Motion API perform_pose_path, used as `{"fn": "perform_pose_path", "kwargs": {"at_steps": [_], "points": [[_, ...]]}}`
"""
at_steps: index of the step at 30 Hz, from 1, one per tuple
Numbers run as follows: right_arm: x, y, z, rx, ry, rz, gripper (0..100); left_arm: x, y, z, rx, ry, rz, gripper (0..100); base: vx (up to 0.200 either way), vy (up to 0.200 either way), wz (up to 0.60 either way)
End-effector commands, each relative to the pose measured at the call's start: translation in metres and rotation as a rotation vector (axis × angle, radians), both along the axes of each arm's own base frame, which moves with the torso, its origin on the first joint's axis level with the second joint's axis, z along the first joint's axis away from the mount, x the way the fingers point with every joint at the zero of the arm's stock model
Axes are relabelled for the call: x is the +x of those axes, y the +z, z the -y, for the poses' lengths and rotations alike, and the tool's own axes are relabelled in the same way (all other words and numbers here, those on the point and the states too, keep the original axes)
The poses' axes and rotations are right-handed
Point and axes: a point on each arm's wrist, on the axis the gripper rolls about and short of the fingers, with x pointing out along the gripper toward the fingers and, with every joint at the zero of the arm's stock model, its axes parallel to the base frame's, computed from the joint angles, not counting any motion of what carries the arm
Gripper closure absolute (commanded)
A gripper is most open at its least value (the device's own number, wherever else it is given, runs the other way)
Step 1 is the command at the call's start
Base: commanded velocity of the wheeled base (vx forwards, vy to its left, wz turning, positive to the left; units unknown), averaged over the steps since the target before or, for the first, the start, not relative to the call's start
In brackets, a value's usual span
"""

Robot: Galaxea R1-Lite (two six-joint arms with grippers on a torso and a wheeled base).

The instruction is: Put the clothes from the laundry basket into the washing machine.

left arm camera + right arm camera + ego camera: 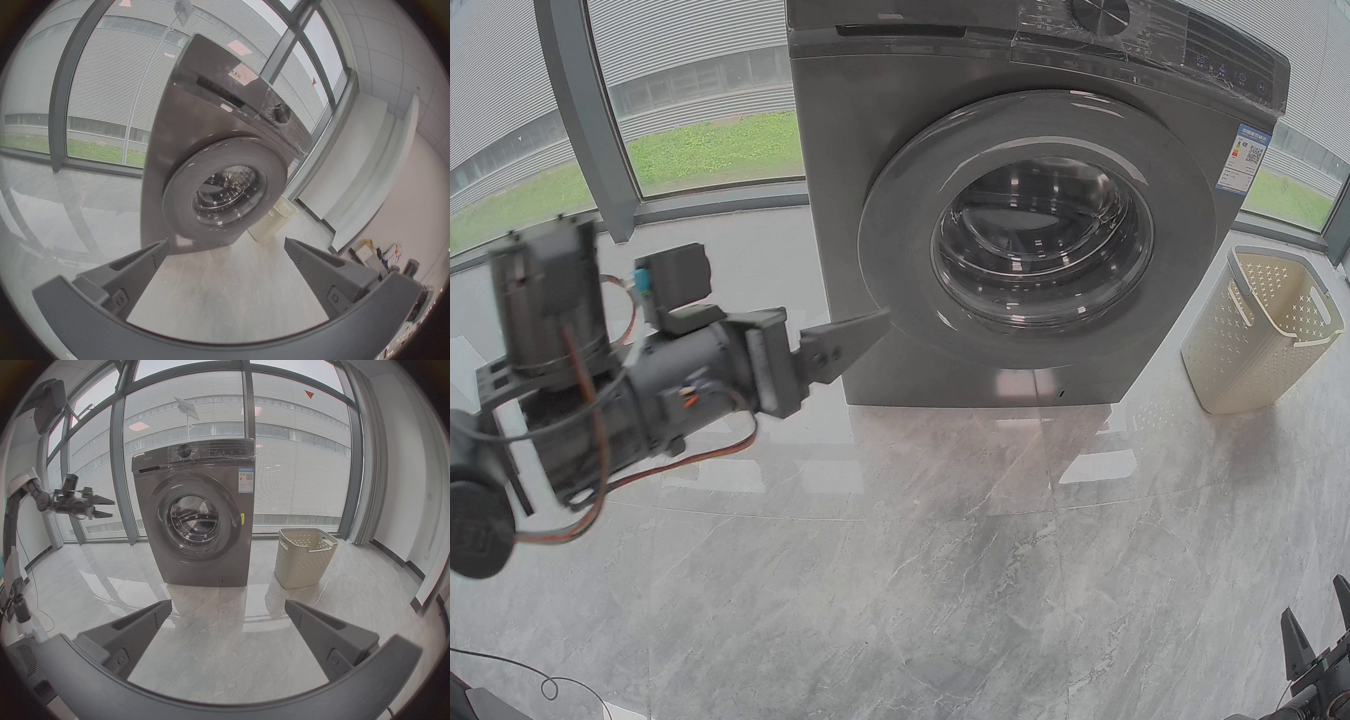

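A: Left gripper gapes, raised beside the washing machine, door shut.

B: Laundry basket stands right of it (contents hidden). Clothes should be light, limp: pinch a bunched fold. Right gripper gapes too, low.

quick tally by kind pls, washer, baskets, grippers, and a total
washing machine: 1
laundry basket: 1
grippers: 2, the left gripper and the right gripper, both open
total: 4
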Motion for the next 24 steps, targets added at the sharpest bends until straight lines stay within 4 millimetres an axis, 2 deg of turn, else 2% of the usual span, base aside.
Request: {"fn": "perform_pose_path", "kwargs": {"at_steps": [1,4,9,17,20,22,24], "points": [[0.0,-0.005,0.0,0.0,0.0,0.0,0,-0.187,-0.084,-0.145,0.167,0.099,0.13,0,0.0,0.0,0.0],[0.0,-0.005,0.0,0.0,0.0,0.0,0,-0.201,-0.1,-0.154,0.154,0.218,0.157,0,0.0,0.0,0.0],[0.0,-0.005,0.0,0.0,0.0,0.0,0,-0.22,-0.109,-0.161,0.129,0.363,0.203,0,0.0,0.0,0.0],[0.0,-0.005,0.0,0.0,0.0,-0.001,0,-0.234,-0.138,-0.16,0.135,0.537,0.23,0,0.0,0.0,0.0],[0.0,-0.005,0.0,0.0,0.0,0.0,0,-0.233,-0.14,-0.16,0.134,0.554,0.226,0,0.0,0.0,0.0],[0.0,-0.005,0.0,0.0,-0.001,0.0,0,-0.23,-0.162,-0.159,0.16,0.64,0.17,0,0.0,0.0,0.0],[0.0,-0.005,0.0,0.0,-0.001,0.0,0,-0.232,-0.169,-0.159,0.167,0.664,0.148,0,0.0,0.0,0.0]]}}
